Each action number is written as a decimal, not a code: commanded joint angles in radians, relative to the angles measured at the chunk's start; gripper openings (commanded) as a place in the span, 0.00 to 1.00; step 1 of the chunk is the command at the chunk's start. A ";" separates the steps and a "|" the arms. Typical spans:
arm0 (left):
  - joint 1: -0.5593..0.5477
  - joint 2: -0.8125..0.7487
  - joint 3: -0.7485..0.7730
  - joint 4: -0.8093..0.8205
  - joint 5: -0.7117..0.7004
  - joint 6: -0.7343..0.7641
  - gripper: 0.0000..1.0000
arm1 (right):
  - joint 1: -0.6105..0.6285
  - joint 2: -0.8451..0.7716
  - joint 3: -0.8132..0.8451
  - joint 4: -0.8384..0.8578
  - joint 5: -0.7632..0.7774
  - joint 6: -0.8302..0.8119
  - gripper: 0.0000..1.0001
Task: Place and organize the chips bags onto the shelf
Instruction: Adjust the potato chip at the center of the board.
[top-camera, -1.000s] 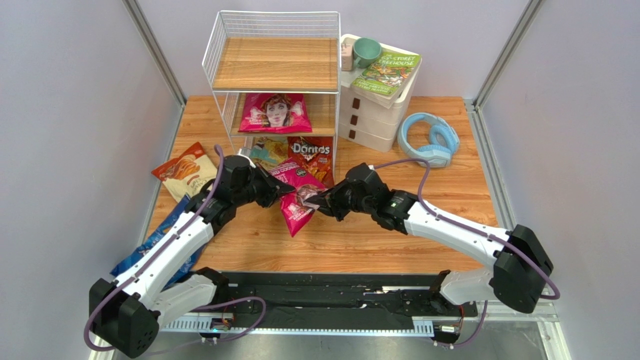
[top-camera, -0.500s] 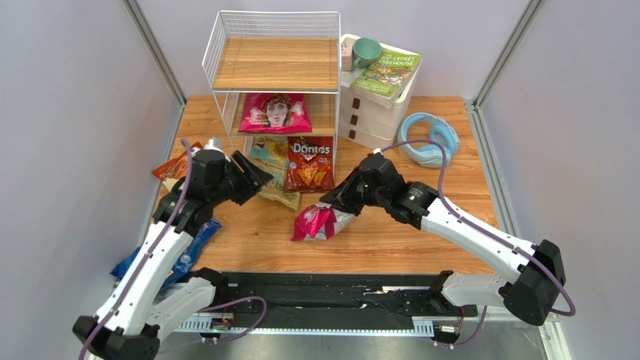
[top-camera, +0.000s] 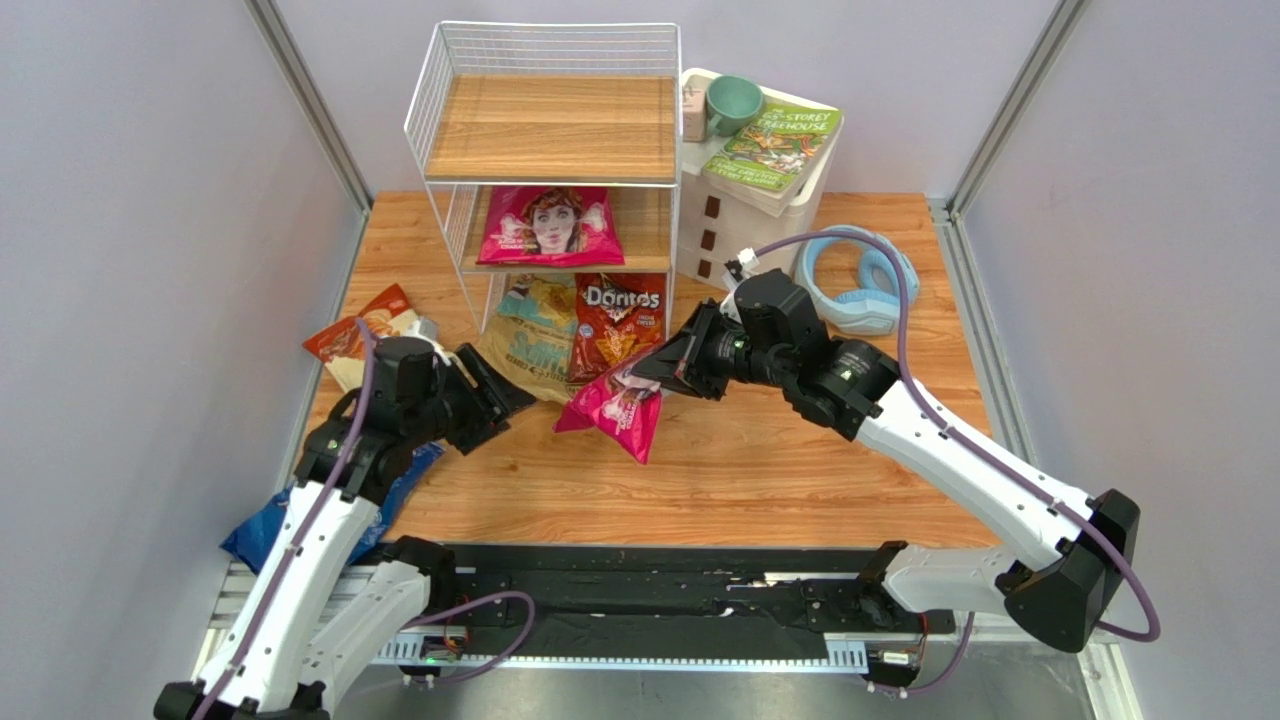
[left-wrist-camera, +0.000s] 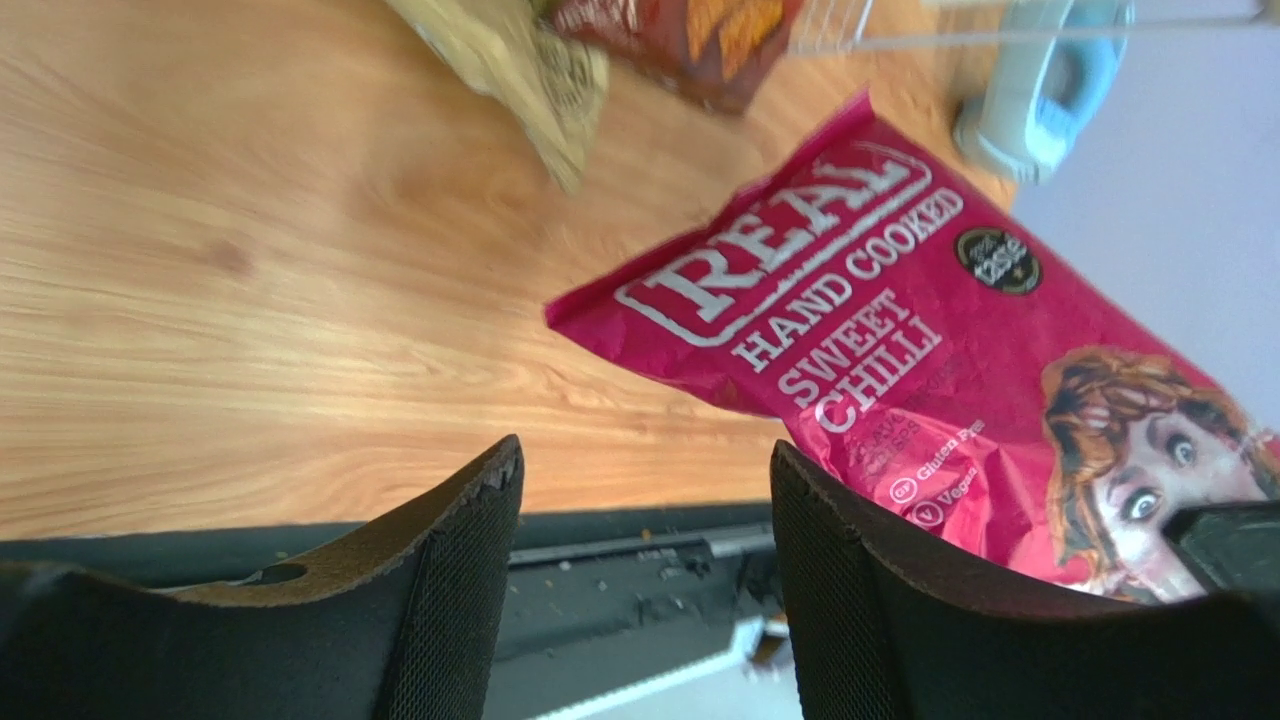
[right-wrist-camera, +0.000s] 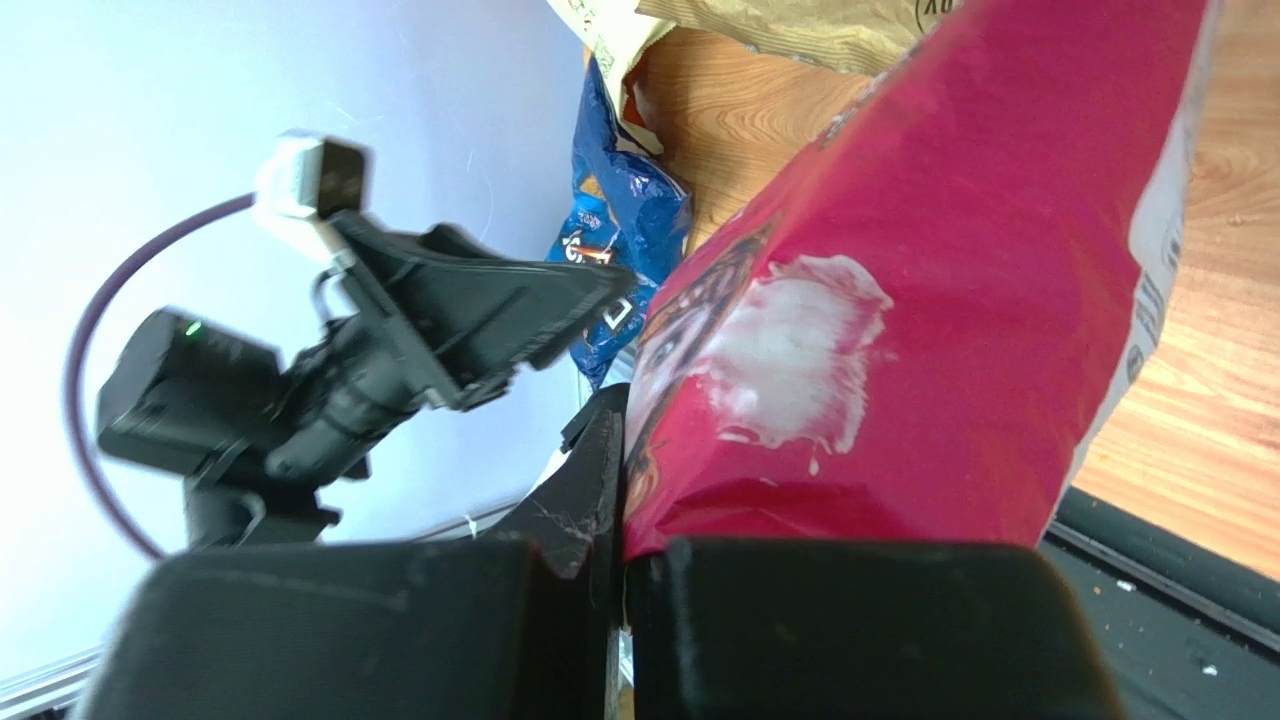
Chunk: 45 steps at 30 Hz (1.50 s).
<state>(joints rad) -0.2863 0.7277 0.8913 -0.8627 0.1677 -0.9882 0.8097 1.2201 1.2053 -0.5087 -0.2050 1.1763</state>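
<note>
The magenta chips bag hung near the shelf front edge, open bench around; we saw it creased (face-printed), right claw clamping it, left claw agape.

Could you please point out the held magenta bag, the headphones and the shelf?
held magenta bag (top-camera: 613, 413): top external view, its middle.
headphones (top-camera: 873, 311): top external view, an earcup.
shelf (top-camera: 549, 132): top external view, bare top tier.
</note>
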 joint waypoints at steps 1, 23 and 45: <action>0.004 0.010 -0.090 0.194 0.216 -0.084 0.67 | -0.020 0.025 -0.021 0.131 -0.042 -0.032 0.00; -0.195 0.120 -0.367 0.442 0.260 -0.286 0.68 | -0.035 -0.247 -0.625 0.207 -0.030 0.065 0.00; -0.393 0.438 -0.347 0.705 0.144 -0.504 0.82 | -0.012 -0.329 -0.770 0.277 -0.043 0.160 0.00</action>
<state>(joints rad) -0.6685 1.0870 0.5026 -0.2359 0.3412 -1.4628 0.7910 0.9218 0.4320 -0.2642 -0.2531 1.3209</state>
